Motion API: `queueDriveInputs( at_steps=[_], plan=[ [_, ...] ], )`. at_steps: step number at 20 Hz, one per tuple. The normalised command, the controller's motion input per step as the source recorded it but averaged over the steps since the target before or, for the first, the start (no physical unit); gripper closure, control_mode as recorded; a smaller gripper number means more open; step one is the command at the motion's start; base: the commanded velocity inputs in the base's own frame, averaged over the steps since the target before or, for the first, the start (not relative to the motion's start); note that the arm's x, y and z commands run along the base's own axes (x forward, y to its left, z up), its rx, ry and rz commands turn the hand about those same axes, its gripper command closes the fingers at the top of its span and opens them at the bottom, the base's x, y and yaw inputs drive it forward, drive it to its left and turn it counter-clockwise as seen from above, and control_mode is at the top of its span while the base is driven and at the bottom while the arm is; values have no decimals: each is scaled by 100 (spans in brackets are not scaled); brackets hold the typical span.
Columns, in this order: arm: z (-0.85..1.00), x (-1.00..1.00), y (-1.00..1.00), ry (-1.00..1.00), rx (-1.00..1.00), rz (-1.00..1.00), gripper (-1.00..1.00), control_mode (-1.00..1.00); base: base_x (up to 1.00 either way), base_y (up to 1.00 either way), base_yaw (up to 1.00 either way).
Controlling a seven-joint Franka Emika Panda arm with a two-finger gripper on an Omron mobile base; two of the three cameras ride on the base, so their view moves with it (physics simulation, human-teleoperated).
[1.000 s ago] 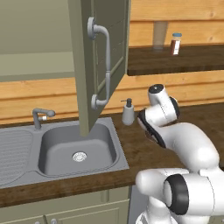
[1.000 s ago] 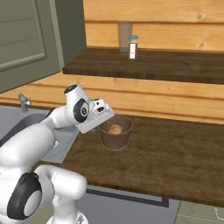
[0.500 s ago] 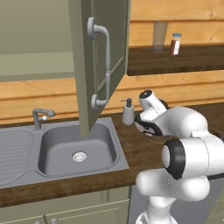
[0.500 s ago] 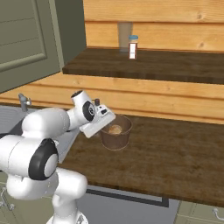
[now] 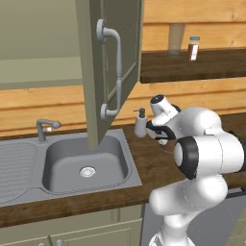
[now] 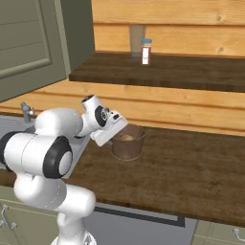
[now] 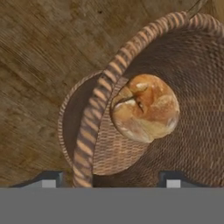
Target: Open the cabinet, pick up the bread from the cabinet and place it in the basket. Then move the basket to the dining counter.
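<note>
We see the bread (image 7: 145, 108) sitting in the basket (image 6: 127, 142) on the worktop (image 6: 191, 167), right of the sink (image 5: 84, 163). Gripper (image 7: 107, 178) straddles the basket rim, one finger (image 7: 46, 179) outside and one inside; jaws are spread, though we can't tell if they touch it. Cabinet (image 5: 115, 67) door is open.
</note>
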Motion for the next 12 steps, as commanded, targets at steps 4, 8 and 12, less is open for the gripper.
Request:
queueDriveInputs(
  at_steps=[4, 8, 12],
  plan=[
    [-63, 0, -19, 1, 0, 0, 100, -100, 0, 0, 0],
    [-51, -4, -28, 0, 0, 0, 100, -100, 0, 0, 0],
    [3, -24, -24, 0, 0, 3, 100, -100, 0, 0, 0]
  ],
)
